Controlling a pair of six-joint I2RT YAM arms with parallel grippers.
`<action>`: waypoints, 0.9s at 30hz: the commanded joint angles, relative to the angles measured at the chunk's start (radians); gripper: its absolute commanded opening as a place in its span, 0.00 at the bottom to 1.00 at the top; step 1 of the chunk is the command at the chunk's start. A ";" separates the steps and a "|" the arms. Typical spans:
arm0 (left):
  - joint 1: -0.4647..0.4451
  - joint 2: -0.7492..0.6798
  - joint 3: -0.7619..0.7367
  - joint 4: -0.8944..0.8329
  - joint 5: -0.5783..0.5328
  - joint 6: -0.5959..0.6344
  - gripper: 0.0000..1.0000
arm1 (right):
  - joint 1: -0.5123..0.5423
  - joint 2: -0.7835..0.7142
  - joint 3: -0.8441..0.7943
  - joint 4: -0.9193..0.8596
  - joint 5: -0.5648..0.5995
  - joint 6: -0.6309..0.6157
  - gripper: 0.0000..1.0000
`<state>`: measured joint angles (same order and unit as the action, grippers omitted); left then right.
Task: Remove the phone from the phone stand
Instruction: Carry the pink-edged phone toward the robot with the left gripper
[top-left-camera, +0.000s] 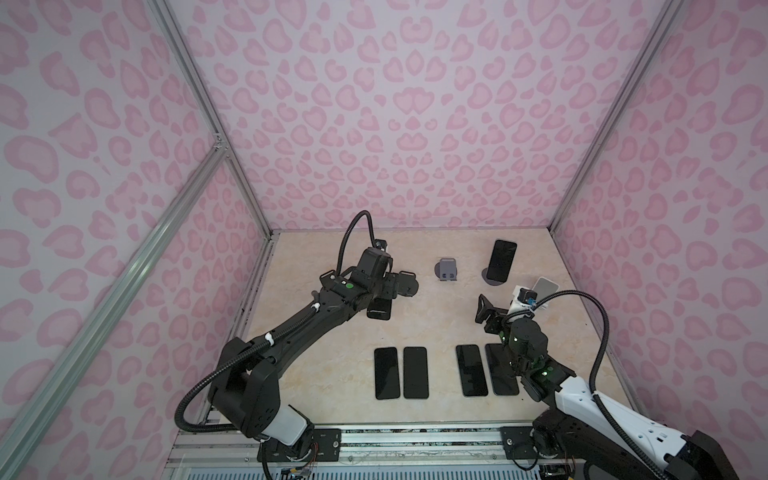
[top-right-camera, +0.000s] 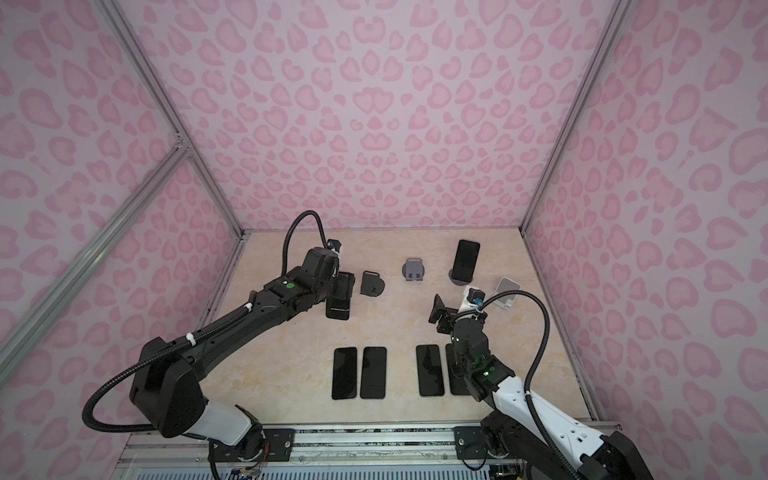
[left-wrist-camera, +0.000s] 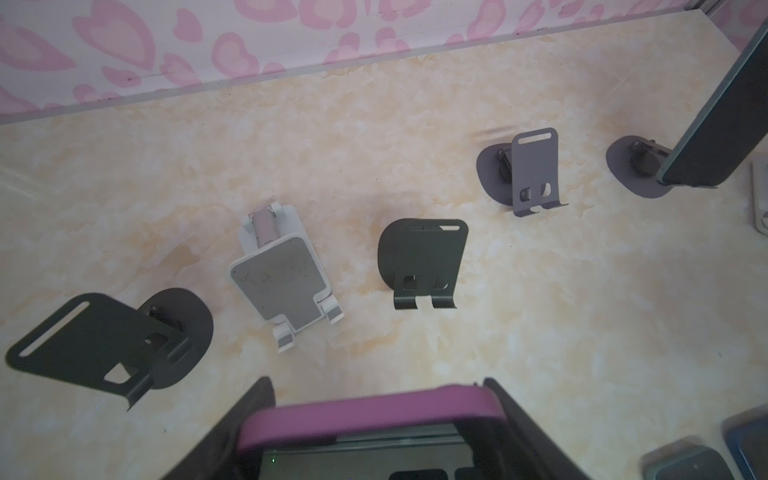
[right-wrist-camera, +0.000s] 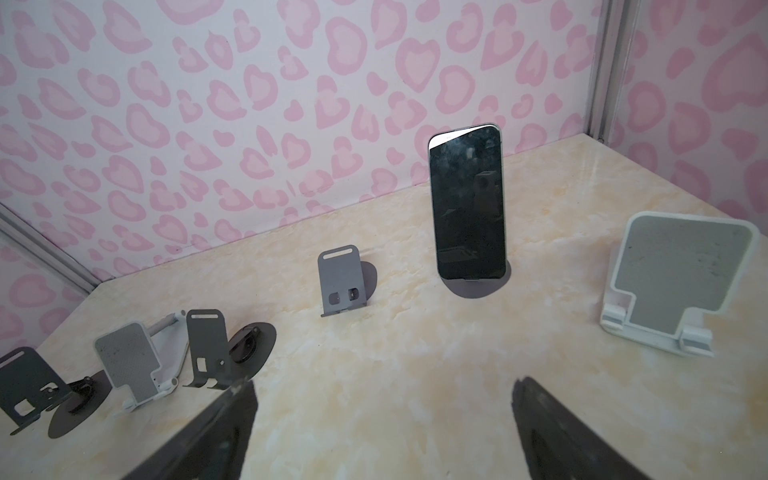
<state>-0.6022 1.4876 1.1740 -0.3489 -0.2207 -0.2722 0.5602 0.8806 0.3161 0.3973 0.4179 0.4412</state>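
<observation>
A dark phone (top-left-camera: 501, 260) (right-wrist-camera: 467, 208) leans upright on a grey phone stand with a round base (top-left-camera: 487, 276) (right-wrist-camera: 473, 287) at the back right. My right gripper (top-left-camera: 485, 311) (right-wrist-camera: 384, 390) is open and empty, in front of that phone and apart from it. My left gripper (top-left-camera: 384, 296) (left-wrist-camera: 378, 401) is shut on another phone with a purple case (left-wrist-camera: 365, 409) (top-right-camera: 337, 308), held above the table at the left. The held phone hides part of each left finger.
Empty stands on the marble-look table: a grey one (top-left-camera: 446, 270) (left-wrist-camera: 534, 170), a black one (top-right-camera: 372, 284) (left-wrist-camera: 422, 262), white ones (top-right-camera: 508, 291) (left-wrist-camera: 282, 278) (right-wrist-camera: 673, 286), another black one (left-wrist-camera: 104, 340). Several phones lie flat in front (top-left-camera: 386, 372) (top-left-camera: 471, 370). Pink patterned walls close three sides.
</observation>
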 joint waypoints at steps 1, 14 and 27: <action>0.001 -0.063 -0.047 0.013 -0.018 -0.030 0.51 | 0.001 0.004 0.005 0.022 -0.011 -0.009 0.98; 0.002 -0.381 -0.250 -0.087 -0.088 -0.105 0.50 | 0.001 0.030 0.008 0.032 -0.019 -0.004 0.98; 0.006 -0.556 -0.374 -0.205 -0.134 -0.171 0.49 | 0.001 0.022 0.000 0.035 -0.018 0.011 0.98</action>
<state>-0.5972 0.9512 0.8173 -0.5480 -0.3374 -0.4126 0.5606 0.9051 0.3199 0.3988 0.3920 0.4461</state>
